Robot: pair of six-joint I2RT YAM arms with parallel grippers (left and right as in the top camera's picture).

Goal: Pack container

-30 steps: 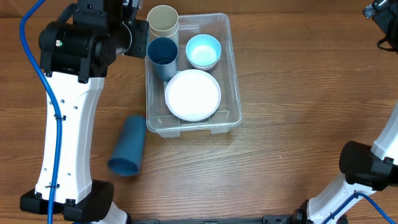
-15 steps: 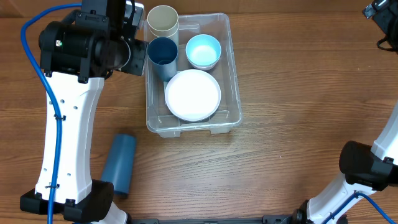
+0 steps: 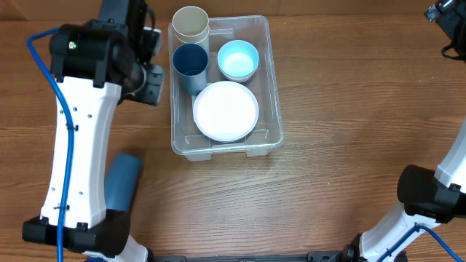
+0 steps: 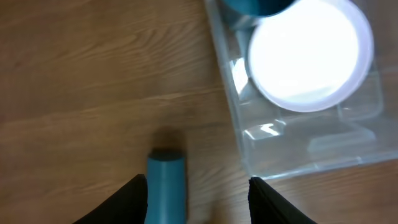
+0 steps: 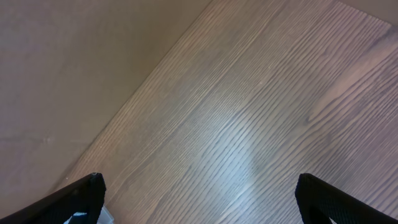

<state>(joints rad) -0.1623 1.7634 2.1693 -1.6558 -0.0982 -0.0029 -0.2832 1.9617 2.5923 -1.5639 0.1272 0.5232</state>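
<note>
The clear container [image 3: 274,87] stands at the table's middle back. It holds a cream cup [image 3: 191,24], a dark blue cup [image 3: 191,64], a light blue bowl [image 3: 238,60] and a white plate [image 3: 226,110]. Another blue cup [image 3: 122,180] lies on its side on the table, front left of the container and partly hidden by my left arm. In the left wrist view my left gripper [image 4: 202,202] is open and empty, high above this cup [image 4: 166,186], with the container [image 4: 298,149] and the plate [image 4: 308,53] to the right. My right gripper [image 5: 199,199] is open over bare wood.
My left arm [image 3: 80,138] spans the left side of the table, its wrist close to the container's left wall. My right arm's base [image 3: 429,196] stands at the front right, and its wrist [image 3: 445,14] is at the far right corner.
The lying blue cup has rolled left and toward the front, away from the container's front left corner. My left arm's wrist has shifted a little to the left.
</note>
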